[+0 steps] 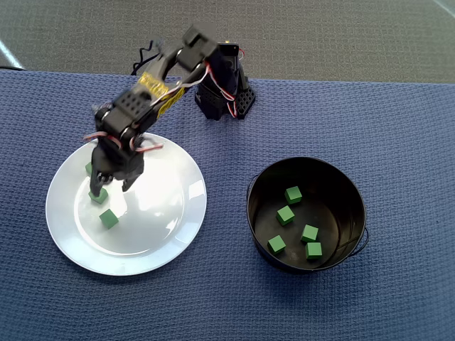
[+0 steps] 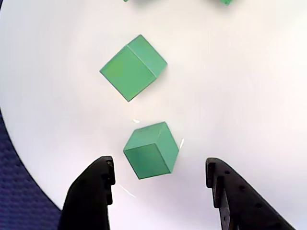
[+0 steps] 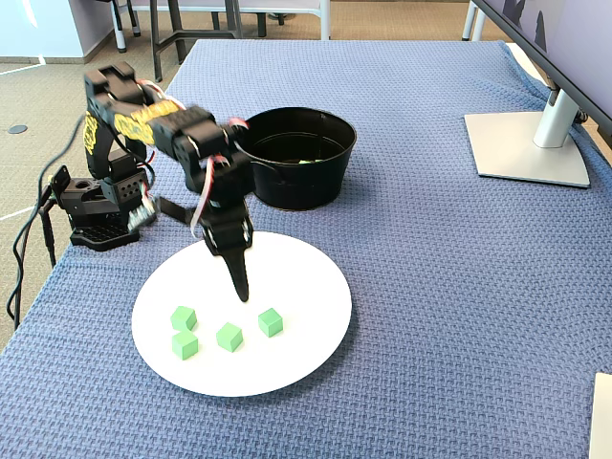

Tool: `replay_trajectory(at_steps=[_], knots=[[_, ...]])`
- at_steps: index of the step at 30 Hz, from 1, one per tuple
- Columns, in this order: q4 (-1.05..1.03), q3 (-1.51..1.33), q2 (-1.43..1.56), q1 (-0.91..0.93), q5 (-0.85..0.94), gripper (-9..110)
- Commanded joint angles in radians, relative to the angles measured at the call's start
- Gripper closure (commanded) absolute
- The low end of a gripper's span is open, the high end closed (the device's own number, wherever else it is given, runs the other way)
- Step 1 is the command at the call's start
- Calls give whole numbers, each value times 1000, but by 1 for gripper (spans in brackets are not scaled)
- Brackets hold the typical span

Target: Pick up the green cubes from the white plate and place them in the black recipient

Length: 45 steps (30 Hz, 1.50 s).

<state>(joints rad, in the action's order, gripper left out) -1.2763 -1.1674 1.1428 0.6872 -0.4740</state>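
- On the left of the overhead view, the white plate (image 1: pixel 178 234) sits on a blue woven cloth (image 1: pixel 398 128), the arm reaching over its left half.
- The fixed view counts four green cubes (image 3: pixel 271 321) left on the plate, clustered towards its near-left part; the overhead view shows fewer, the arm probably hiding the rest.
- The gripper (image 2: pixel 160 177) hangs low over the plate with its jaws apart and nothing held; in the wrist view one cube (image 2: pixel 151 150) lies between the two black fingers (image 2: pixel 93 184), slightly nearer the left one, with clear white plate on either side.
- That cube sits turned at an angle to the fingers, so a good grasp likely calls for lowering straight down until the tips bracket its sides, then closing slowly so it squares up rather than skidding on the glossy surface.
- A second cube (image 2: pixel 133 67) lies just beyond the first, apart from it; keeping the descent vertical should leave it undisturbed.
- To the right in the overhead view, the black recipient (image 1: pixel 259 186) stands well apart from the plate with five cubes (image 1: pixel 286 215) already inside; the carry will have to lift clear of its tall wall before release.
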Motion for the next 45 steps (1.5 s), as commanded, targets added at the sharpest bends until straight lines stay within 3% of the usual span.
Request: replay_trajectory(at_steps=[1,28,45], knots=[[-43,202,-103,-3,84,82],[-166,499,-362,-72,367,82],[-149,548,-430,-17,336,87]])
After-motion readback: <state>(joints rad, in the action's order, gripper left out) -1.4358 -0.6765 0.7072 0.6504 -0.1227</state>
